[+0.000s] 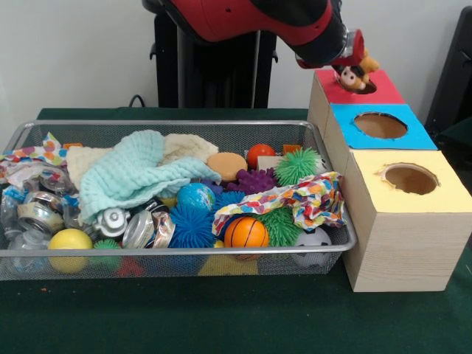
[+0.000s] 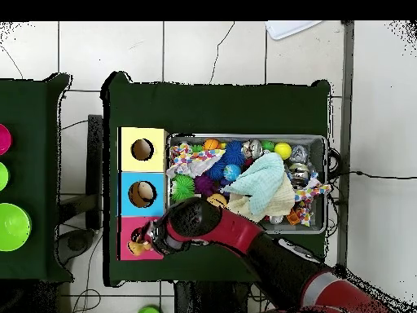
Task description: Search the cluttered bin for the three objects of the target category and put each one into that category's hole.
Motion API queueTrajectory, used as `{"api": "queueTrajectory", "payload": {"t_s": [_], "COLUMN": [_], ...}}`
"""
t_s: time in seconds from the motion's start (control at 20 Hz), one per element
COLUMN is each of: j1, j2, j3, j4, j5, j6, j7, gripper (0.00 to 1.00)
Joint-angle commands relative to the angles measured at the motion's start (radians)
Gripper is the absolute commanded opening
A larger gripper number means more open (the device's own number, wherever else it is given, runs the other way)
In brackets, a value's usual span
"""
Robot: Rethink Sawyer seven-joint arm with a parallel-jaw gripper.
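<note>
- The arm (image 1: 251, 18) comes in across the top of the front view, and its gripper (image 1: 352, 63) sits upper right, right over the red hole (image 1: 366, 87).
- A small plush toy (image 1: 355, 74) is at the gripper tip, orange and brown with a pale face, probably a monkey. It hangs at the mouth of the hole, touching or just above the rim.
- I can't tell how far apart the fingers are: the toy and wrist cover them. It looks held rather than dropped, but that's a guess.
- The overhead view agrees: the gripper (image 2: 147, 238) is lower left over the red box top (image 2: 129, 244), with the toy (image 2: 138, 247) on the opening.
- The blue hole (image 1: 380, 125) and yellow hole (image 1: 410, 178) are both open. Overhead, something pale shows inside the blue one, too blurry to name.
- The bin (image 1: 177, 254) fills the left and centre of the front view, still packed: a mint cloth (image 1: 133, 177), spiky balls (image 1: 297, 165), crushed cans (image 1: 40, 210), and a patterned rag (image 1: 295, 200).
- I don't see a duck or a cream plush on top; they may be buried under the cloths, or already down the hole.
- My read on progress: one toy is at the drop-off point, not clearly released. I can't tell how many went in. Likely next is the release, then digging in the bin again.
</note>
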Motion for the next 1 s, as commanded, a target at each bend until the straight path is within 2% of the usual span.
{"api": "queueTrajectory", "payload": {"t_s": [0.05, 0.2, 0.25, 0.35, 0.7, 1.0], "j1": [-0.045, -0.057, -0.058, -0.072, -0.084, -0.09], "j2": [0.027, 0.036, 0.038, 0.04, -0.005, -0.018], "j3": [0.011, 0.028, 0.032, 0.056, 0.073, 0.094], "j4": [-0.123, -0.115, -0.12, -0.103, -0.078, -0.055], "j5": [0.004, 0.016, -0.001, 0.021, 0.034, 0.05], "j6": [-0.008, -0.019, -0.056, -0.066, -0.035, -0.053], "j7": [0.021, 0.016, 0.002, 0.012, 0.04, 0.057], "gripper": [1.0, 1.0, 1.0, 1.0, 1.0, 1.0]}}
